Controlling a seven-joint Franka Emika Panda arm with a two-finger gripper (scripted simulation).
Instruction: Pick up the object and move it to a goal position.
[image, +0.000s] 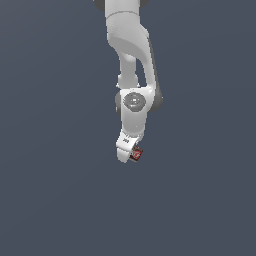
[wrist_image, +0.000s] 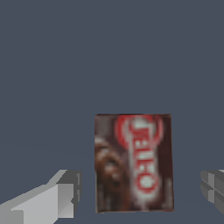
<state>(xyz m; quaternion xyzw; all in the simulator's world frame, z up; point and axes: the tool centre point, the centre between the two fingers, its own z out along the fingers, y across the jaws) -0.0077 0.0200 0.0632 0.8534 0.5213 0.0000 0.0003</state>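
Note:
The object (wrist_image: 133, 162) is a small dark brown box with a red-and-white label, lying flat on the grey surface. In the wrist view it sits between my two grey fingers (wrist_image: 65, 192), with a gap on each side. My gripper (wrist_image: 141, 188) is open and touches nothing. In the exterior view the white gripper (image: 128, 151) hangs straight down at mid-picture, and only a corner of the object (image: 136, 154) peeks out beside it, on the exterior view's right. No goal position shows in either view.
A plain dark grey floor (image: 60, 200) fills both views. The white arm (image: 131, 60) comes down from the top of the exterior view.

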